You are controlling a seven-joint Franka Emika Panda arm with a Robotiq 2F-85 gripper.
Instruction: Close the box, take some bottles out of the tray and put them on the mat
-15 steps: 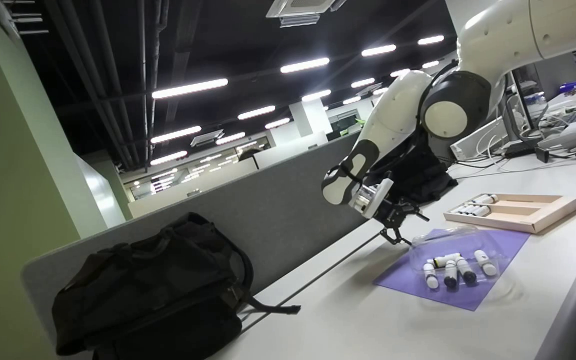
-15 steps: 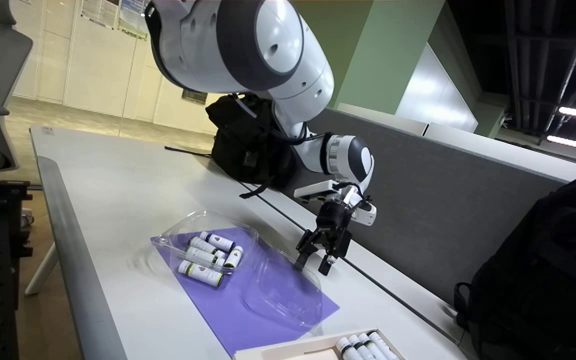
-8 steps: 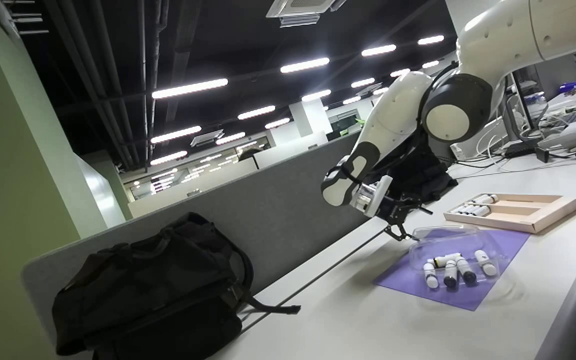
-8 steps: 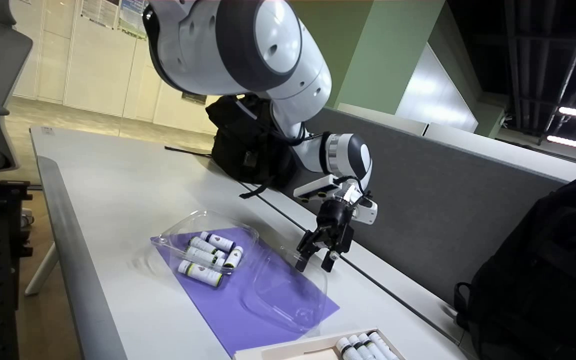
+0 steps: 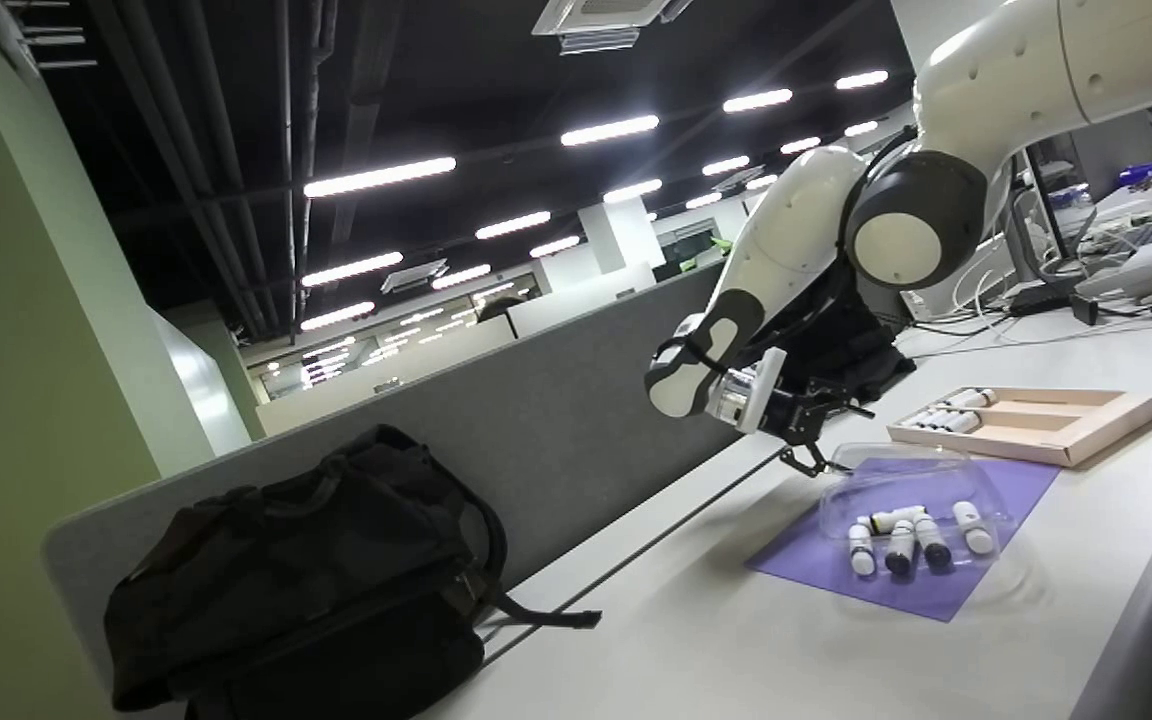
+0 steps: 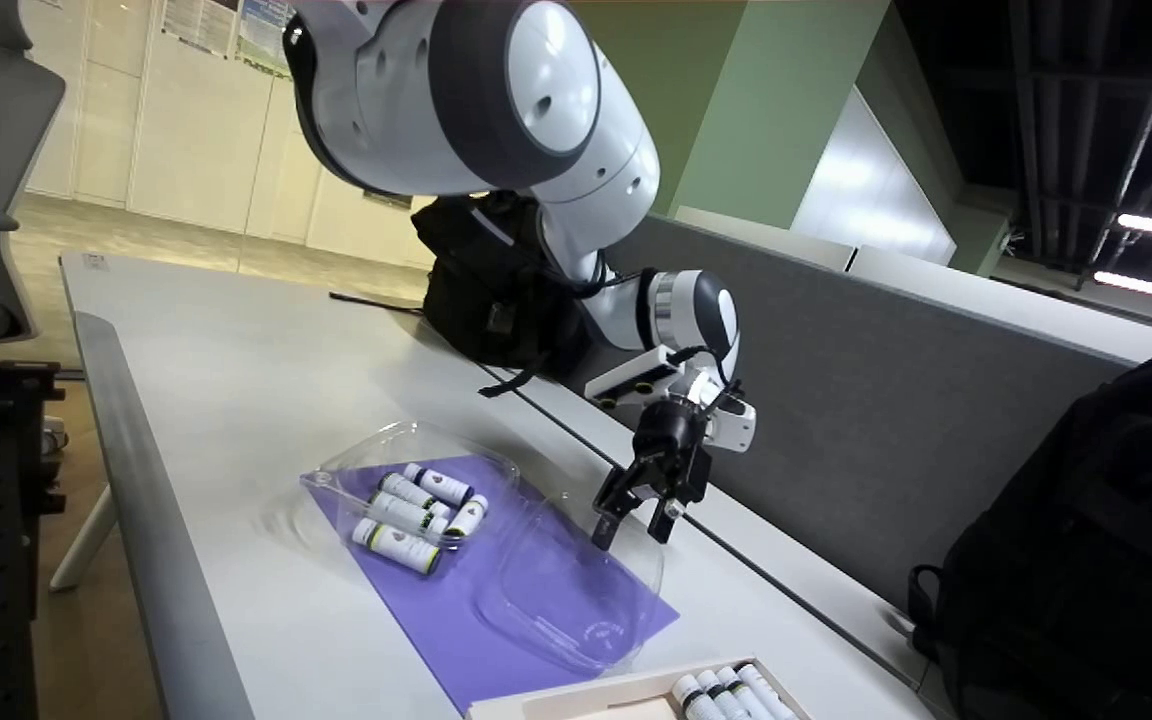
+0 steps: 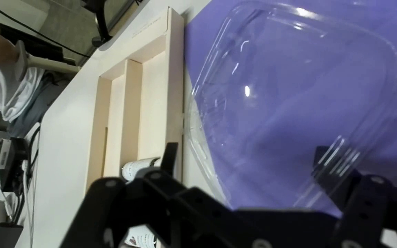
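A clear plastic box stands open on the purple mat [image 6: 466, 640], its base [image 5: 996, 510] holding several white bottles [image 6: 401, 545]. Its hinged lid [image 6: 576, 640] is tilted up, towards my gripper. My gripper [image 6: 632, 532] is open at the lid's edge, and it also shows in an exterior view [image 5: 841, 440]. In the wrist view [image 7: 246, 151] one finger shows through the clear lid [image 7: 215, 51], behind its edge; the other is left of the lid. Contact is unclear. A tan open tray [image 5: 1116, 425] with compartments holds several bottles [image 7: 137, 168] beside the mat, partly hidden by the gripper in the wrist view.
A grey partition [image 5: 536, 430] runs along the table's back. Black backpacks stand at the partition, one nearer [image 5: 316, 570] and one behind the arm [image 6: 506, 280]. A monitor stand and cables [image 5: 1056, 280] lie farther along the table. A person [image 7: 2, 69] shows in the wrist view.
My gripper has risen a little and moved slightly towards the tray's side. The clear lid has tilted higher with it. The bottles in the clear box have shifted slightly. The tray has not moved.
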